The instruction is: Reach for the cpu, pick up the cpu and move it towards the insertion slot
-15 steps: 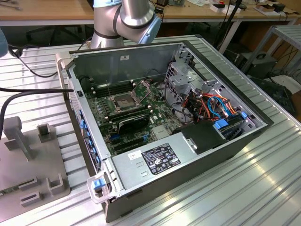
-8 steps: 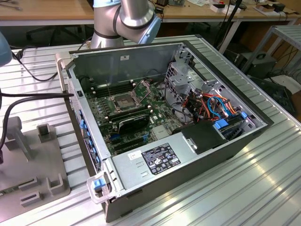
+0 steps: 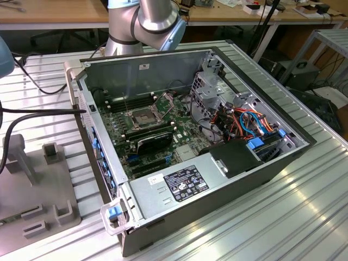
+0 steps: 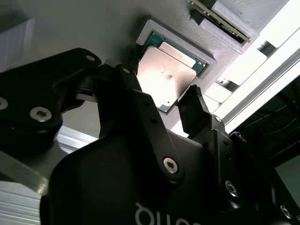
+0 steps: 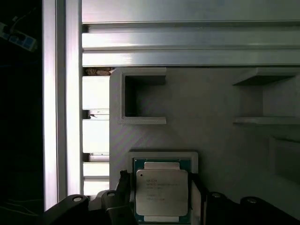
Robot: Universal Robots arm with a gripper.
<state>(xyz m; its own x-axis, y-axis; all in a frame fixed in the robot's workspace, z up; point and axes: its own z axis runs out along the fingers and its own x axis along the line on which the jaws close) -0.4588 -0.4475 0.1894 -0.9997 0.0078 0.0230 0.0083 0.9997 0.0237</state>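
Ribbed aluminium counter (image 3: 304, 217) carries both the work and the machine. Nearest the wrist cameras, the black gripper (image 5: 159, 187) has its jaws released and spread, one dark finger (image 5: 123, 185) on each side of the cpu (image 5: 161, 192). In both wrist views the chip lies flat in a square recess of a grey moulded fixture (image 5: 211, 117), silvery lid up with a green edge around it. Whether the fingers touch its sides I cannot tell. Past the chip, the fixture shows an empty U-shaped pocket (image 5: 140, 98), then the bright counter rails.

Seen from the exterior view, the fixture sits at the exterior view's left, just beside an open computer case (image 3: 217, 201). Well apart from the chip, on the green board inside the case, is the insertion slot (image 3: 140, 117), a silver frame with a dark centre, with its retention plate (image 3: 166, 101) tilted up. Behind the case stands the robot arm (image 3: 147, 16), and beyond it wooden desks (image 3: 54, 11).
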